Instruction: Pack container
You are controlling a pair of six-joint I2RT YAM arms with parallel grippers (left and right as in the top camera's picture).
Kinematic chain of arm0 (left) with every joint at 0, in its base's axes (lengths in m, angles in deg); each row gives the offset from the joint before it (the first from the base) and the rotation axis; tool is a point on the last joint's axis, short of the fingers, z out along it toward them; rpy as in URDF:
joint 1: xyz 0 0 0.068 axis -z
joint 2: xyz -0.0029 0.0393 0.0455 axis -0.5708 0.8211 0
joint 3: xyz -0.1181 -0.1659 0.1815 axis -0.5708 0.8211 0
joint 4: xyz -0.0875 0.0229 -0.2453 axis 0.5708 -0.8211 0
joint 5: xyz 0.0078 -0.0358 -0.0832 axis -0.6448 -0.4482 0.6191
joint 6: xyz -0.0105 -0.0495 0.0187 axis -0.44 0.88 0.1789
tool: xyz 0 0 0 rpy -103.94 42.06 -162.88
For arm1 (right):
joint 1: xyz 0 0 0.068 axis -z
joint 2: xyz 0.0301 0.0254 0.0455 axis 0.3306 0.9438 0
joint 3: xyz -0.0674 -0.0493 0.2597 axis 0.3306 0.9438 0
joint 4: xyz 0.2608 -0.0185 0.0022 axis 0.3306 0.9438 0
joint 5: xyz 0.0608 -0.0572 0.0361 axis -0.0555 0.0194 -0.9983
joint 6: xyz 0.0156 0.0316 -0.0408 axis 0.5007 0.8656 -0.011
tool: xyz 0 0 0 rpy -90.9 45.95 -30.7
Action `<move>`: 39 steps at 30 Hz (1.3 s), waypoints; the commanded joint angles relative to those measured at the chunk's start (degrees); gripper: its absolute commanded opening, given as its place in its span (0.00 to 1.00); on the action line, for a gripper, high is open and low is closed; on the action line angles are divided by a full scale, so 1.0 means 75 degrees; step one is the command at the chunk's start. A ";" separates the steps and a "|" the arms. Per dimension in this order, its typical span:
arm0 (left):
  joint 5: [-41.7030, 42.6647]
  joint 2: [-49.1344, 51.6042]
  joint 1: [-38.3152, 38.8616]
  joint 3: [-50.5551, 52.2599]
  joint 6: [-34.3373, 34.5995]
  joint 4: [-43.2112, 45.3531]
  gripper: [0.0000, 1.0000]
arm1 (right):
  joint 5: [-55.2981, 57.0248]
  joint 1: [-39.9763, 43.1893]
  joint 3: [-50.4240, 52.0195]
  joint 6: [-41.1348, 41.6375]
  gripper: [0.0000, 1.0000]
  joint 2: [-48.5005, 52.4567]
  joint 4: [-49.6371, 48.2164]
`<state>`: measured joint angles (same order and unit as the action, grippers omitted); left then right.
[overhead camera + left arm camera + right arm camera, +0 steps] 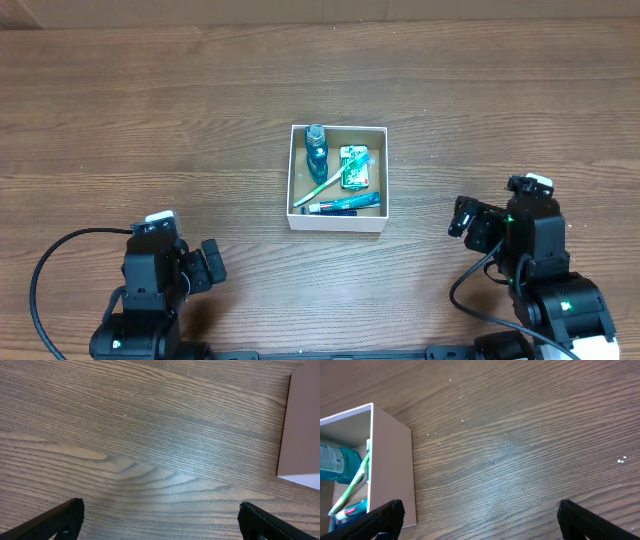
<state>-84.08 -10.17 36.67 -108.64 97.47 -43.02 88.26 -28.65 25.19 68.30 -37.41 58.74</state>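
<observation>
The left gripper [210, 263] has its jaws spread wide, holding nothing. The box [335, 221] sits mid-table with a bottle [317, 148], toothbrush [322, 185] and tube [345, 203] inside. The right gripper [462, 218] is spread wide too, empty.

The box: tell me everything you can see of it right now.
The box is small, square and shallow, apparently cardboard, with white walls and a brown inside, open on top. It sits flat on the wood table, near its middle. Inside lie a teal bottle, a green toothbrush, a green packet and a blue tube. Nothing grips it.
</observation>
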 commanded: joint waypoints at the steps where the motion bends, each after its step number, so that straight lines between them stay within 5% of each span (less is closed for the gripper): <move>1: 0.0064 0.0020 0.0003 0.0050 0.0134 0.0012 1.00 | 0.0052 0.0012 0.0047 0.0044 1.00 0.0146 -0.0044; 4: 0.0064 0.0020 0.0003 0.0050 0.0131 0.0009 1.00 | 0.0050 0.0017 0.0047 0.0041 1.00 -0.0169 0.0271; 11: 0.0064 0.0020 0.0003 0.0050 0.0134 0.0012 1.00 | 0.0052 0.0017 0.1008 -0.0469 1.00 -0.3520 0.0175; 17: 0.0064 0.0020 0.0003 0.0050 0.0134 0.0009 1.00 | -0.0560 0.0003 0.3177 -0.1469 1.00 -0.5581 -0.2404; 24: 0.0064 0.0020 0.0003 0.0050 0.0134 0.0009 1.00 | -0.0530 0.0003 0.5295 -0.1851 1.00 -0.5613 -0.7023; 28: 0.0064 0.0020 0.0003 0.0050 0.0134 0.0009 1.00 | -0.0356 0.0006 0.5432 -0.1891 1.00 -0.5613 -0.5901; 39: 0.0064 0.0020 0.0003 0.0050 0.0131 0.0009 1.00 | -0.0498 -0.0003 0.5432 -0.2025 1.00 -0.5613 -0.5928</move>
<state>-83.88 -10.14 36.67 -108.56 97.49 -43.18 84.59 -28.67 65.34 53.48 -78.99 14.59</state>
